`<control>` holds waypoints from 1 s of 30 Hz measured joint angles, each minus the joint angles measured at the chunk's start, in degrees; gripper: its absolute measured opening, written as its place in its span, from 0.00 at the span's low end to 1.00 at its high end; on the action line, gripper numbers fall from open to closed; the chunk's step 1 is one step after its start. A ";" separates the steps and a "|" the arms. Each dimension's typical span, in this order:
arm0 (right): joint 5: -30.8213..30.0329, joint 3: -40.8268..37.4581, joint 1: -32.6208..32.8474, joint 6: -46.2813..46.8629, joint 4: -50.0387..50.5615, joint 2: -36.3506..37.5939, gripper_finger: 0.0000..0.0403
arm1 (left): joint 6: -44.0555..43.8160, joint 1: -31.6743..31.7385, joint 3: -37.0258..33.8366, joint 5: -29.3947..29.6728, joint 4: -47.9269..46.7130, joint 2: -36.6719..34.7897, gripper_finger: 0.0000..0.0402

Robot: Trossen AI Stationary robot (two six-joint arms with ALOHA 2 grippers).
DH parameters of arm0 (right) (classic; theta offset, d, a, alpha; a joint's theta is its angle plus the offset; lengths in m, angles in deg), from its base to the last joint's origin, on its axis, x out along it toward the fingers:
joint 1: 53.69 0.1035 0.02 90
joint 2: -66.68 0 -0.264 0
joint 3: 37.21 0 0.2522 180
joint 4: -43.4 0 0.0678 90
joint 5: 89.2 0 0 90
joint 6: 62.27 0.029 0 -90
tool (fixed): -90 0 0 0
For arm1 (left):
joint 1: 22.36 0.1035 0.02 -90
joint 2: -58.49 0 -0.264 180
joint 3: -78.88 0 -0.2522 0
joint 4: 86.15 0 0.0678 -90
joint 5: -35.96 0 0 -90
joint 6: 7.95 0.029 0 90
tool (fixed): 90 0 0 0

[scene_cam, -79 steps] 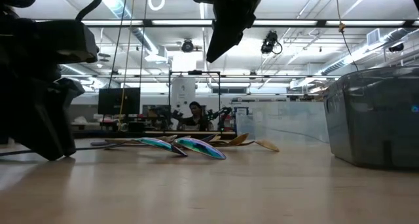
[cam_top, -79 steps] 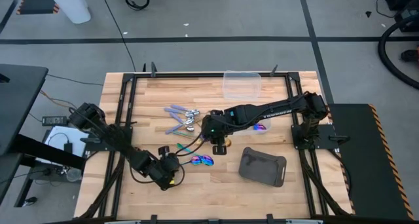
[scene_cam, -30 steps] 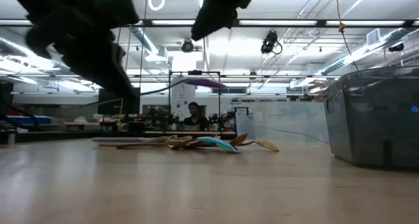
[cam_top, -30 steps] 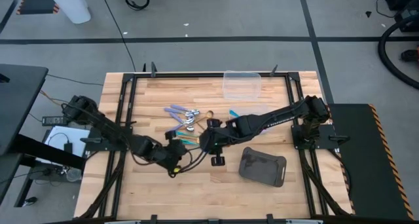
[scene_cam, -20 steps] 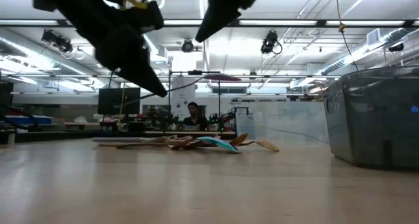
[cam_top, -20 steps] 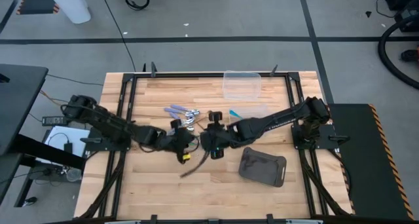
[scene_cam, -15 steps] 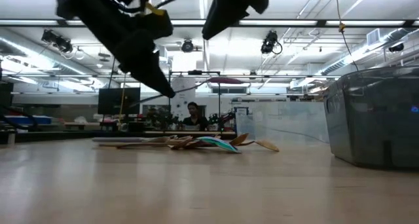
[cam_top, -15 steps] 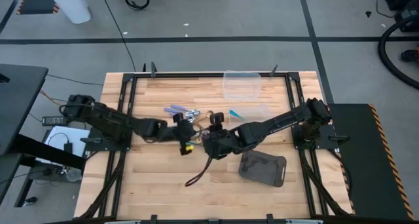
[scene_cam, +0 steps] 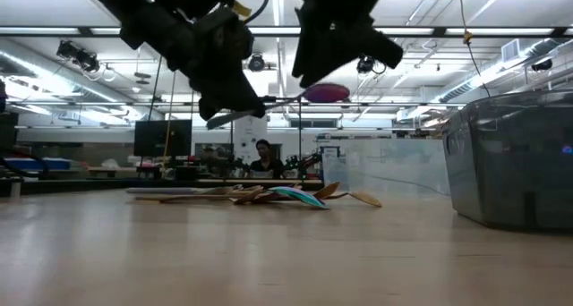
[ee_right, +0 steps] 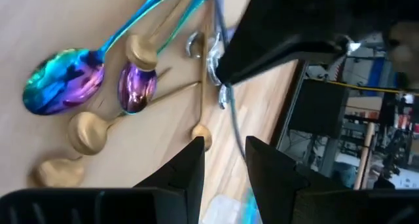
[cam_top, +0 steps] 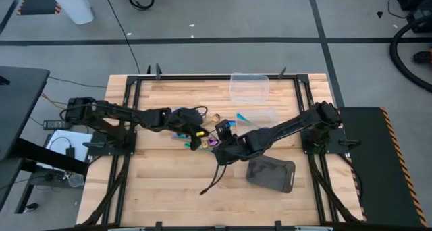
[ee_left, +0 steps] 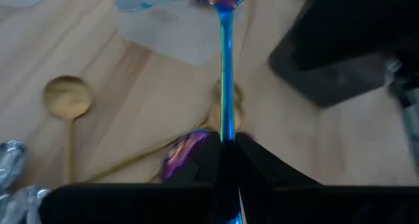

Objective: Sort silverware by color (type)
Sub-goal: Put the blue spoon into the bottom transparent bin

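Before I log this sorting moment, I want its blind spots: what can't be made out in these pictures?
- High view: the silverware pile is partly covered by both arms; no count possible.
- Left wrist view: the left hand grips the rainbow spoon; its bowl is cut off by the edge.
- Low view: the pile's pieces overlap edge-on.
- Right wrist view: right hand holds nothing seen.

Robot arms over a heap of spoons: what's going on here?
The two arms are sorting silverware. The left end effector is shut on the handle of an iridescent spoon and holds it in the air above the table. The right end effector hangs open and empty close beside it, above the loose spoons lying on the wood, gold and rainbow ones among them.
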 joint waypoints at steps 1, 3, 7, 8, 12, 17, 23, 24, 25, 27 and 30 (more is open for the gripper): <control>-0.22 -0.32 -0.36 -0.02 -0.52 0.00 0.30 | -1.39 0.15 0.00 -0.41 0.61 0.00 0.10; -0.17 -0.68 -1.12 -0.47 -0.88 0.00 0.30 | -4.30 0.50 0.00 -0.72 1.45 0.00 0.10; 0.06 -0.72 -2.44 -3.92 -2.88 0.00 0.30 | -8.76 1.04 0.00 -1.12 2.56 0.00 0.10; 0.88 -0.72 -2.80 -5.28 -3.28 0.00 0.30 | -9.81 1.06 0.00 -1.14 2.84 0.00 0.10; 5.09 -0.72 -4.41 -10.44 -4.70 0.00 0.30 | -11.85 0.76 0.00 -1.52 5.06 0.00 0.10; 5.14 -0.72 -6.22 -13.85 -6.35 0.00 0.30 | -14.21 0.30 0.00 -1.99 6.42 0.00 0.10; 7.29 -0.72 -7.22 -16.15 -6.37 0.00 0.27 | -15.41 -0.04 0.00 -1.99 8.47 0.00 0.10; 7.20 -0.72 -7.25 -16.35 -6.45 0.00 0.26 | -15.42 -0.02 0.00 -1.99 8.39 0.00 0.10; 7.14 -0.72 -7.27 -16.51 -6.48 0.00 0.24 | -15.42 0.12 0.00 -2.01 8.38 0.00 0.10; 7.19 -0.72 -7.25 -16.81 -6.38 0.00 0.20 | -15.51 0.46 0.00 -1.99 8.42 0.00 0.10; 7.34 -0.72 -7.25 -16.83 -6.30 0.00 0.14 | -15.66 0.98 0.00 -1.99 8.42 0.00 0.10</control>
